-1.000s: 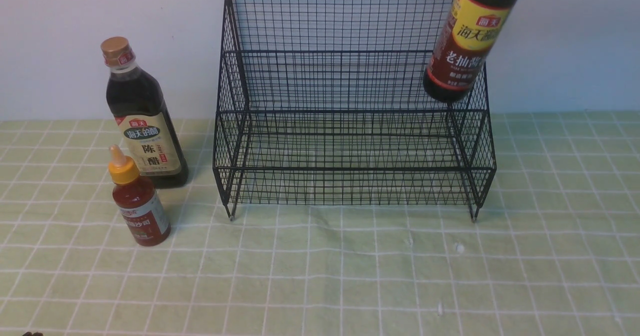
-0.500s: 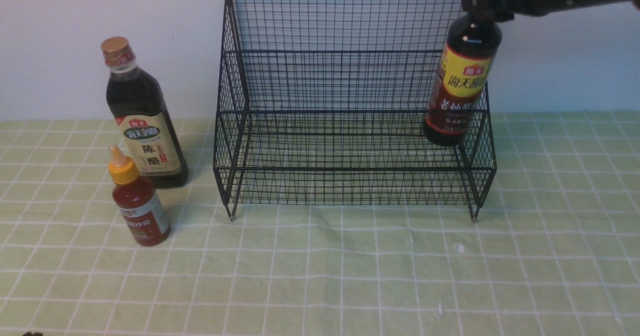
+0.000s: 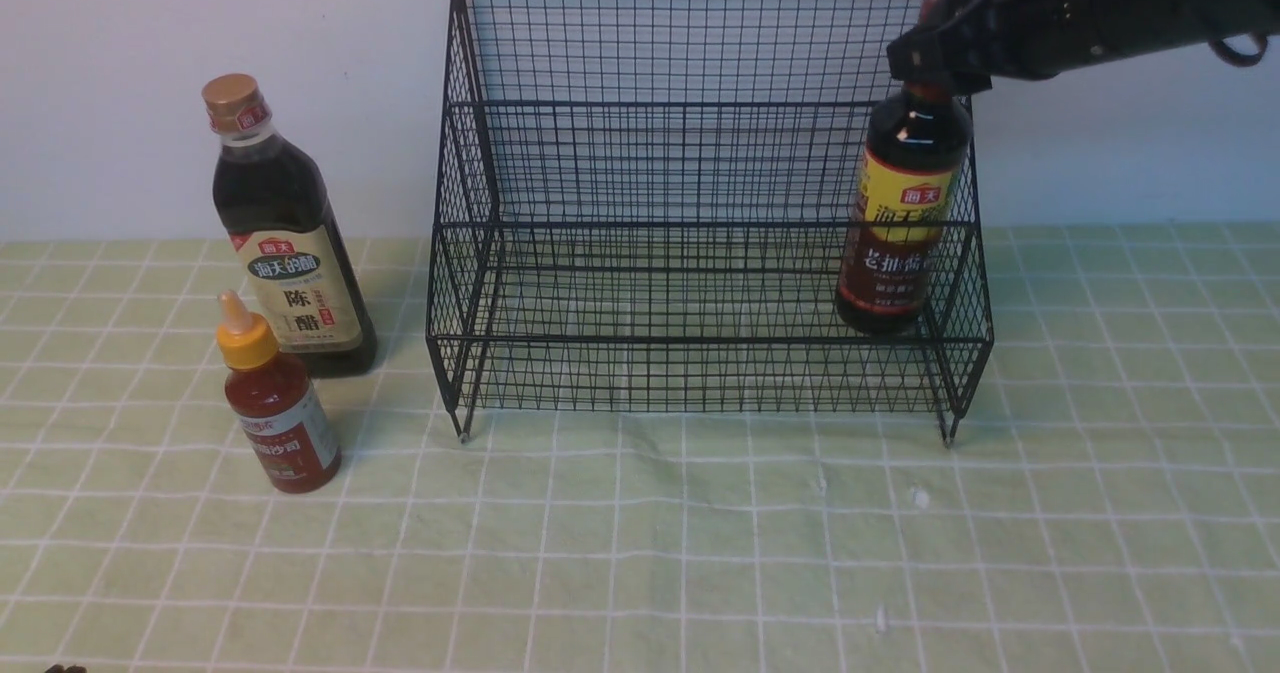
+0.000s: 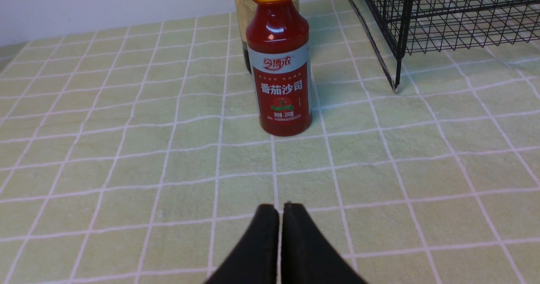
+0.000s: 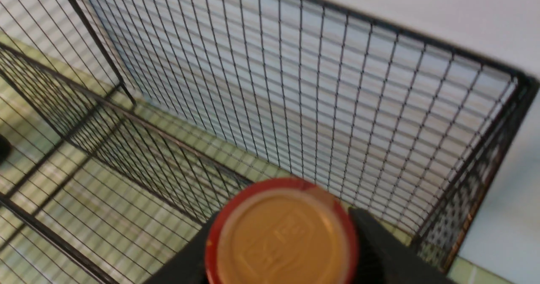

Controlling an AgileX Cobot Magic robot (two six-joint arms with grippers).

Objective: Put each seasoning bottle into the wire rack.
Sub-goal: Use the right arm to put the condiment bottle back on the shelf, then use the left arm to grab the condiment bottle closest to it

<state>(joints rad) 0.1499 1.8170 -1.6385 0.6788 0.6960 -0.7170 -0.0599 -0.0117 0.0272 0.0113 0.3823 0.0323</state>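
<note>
The black wire rack (image 3: pixel 700 43) stands at the back middle of the table. My right gripper (image 3: pixel 935 48) is opening around the neck of the dark bottle with the brown-red cap and yellow-red label (image 3: pixel 900 223), which stands upright at the right end of the rack's lower tier; its cap (image 5: pixel 282 235) fills the right wrist view between the fingers. The dark bottle with the gold cap (image 3: pixel 285 243) and the small red bottle with the yellow nozzle cap (image 3: pixel 275 403) stand left of the rack. My left gripper (image 4: pixel 280 208) is shut and empty, short of the red bottle (image 4: pixel 280 73).
A green checked cloth (image 3: pixel 640 553) covers the table. A pale wall (image 3: pixel 150 73) rises right behind the rack. The rack's left front foot (image 4: pixel 395 87) shows beside the red bottle in the left wrist view.
My right gripper has lowered the brown-red-capped bottle from above the rack's right side down into the lower tier and set it more upright. The other bottles and the left gripper have not moved.
</note>
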